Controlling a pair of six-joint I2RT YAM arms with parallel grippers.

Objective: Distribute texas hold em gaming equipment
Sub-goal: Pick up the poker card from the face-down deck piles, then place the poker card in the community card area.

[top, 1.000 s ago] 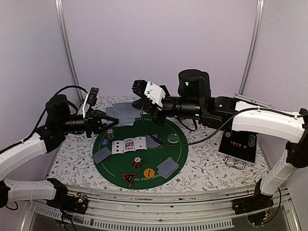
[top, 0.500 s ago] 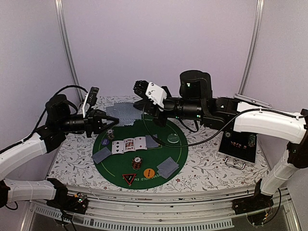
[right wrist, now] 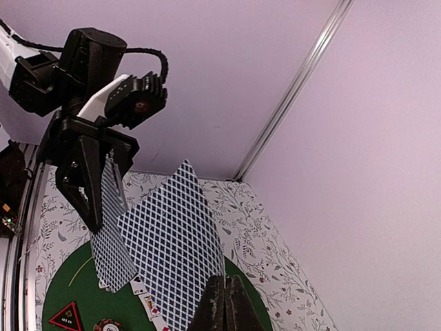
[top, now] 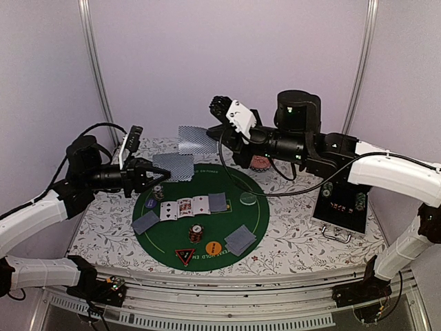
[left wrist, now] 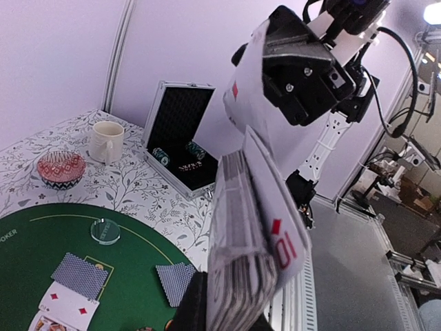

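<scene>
My left gripper is shut on a thick deck of grey-blue-backed playing cards, held over the left rim of the round green mat. In its wrist view the deck fills the middle, a red ten on its near side. Up and to the right, apart from the deck, hangs a single card, with my right gripper shut on its edge; the right wrist view shows that card pinched in the closed fingers. On the mat lie face-up cards, face-down cards, a chip stack, an orange button, a pale-green button and a triangular marker.
A pink-patterned bowl sits behind the mat under my right arm. An open black case with chips stands at the right. The left wrist view shows a cream mug beside that case. Metal frame posts rise at the back corners.
My right gripper has pulled up and to the right, away from the deck, taking one card with it. The left gripper and deck have stayed in place.
</scene>
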